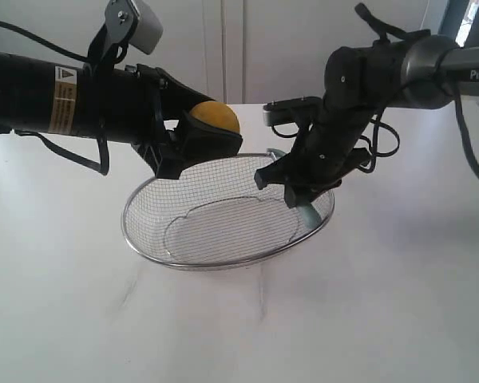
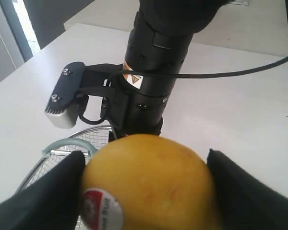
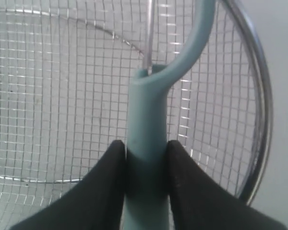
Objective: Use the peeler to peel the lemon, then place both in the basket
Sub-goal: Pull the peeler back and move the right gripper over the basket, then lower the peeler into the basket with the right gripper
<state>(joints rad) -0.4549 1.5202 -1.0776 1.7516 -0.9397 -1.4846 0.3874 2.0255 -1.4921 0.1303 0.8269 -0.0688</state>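
**Lemon and peeler both gripped above the basket**

I see the white tabletop (image 1: 399,311) carrying the wire mesh basket (image 1: 223,265), which sits in the middle between my two arms. My left hand (image 1: 211,136) hangs above the basket's rear left rim, jaws set wide and pressing the lemon (image 2: 149,182) from both sides. My right hand (image 3: 144,151) is over the basket's right side, jaws narrow and clamped on the peeler (image 3: 146,115) by its pale teal handle. The peeler's curved head reaches out over the mesh. Its handle end pokes out below the hand near the right rim, and I cannot tell whether it touches the mesh. The lemon is raised clear of the basket. A red-and-white sticker (image 2: 101,208) shows on its skin, close to one finger.
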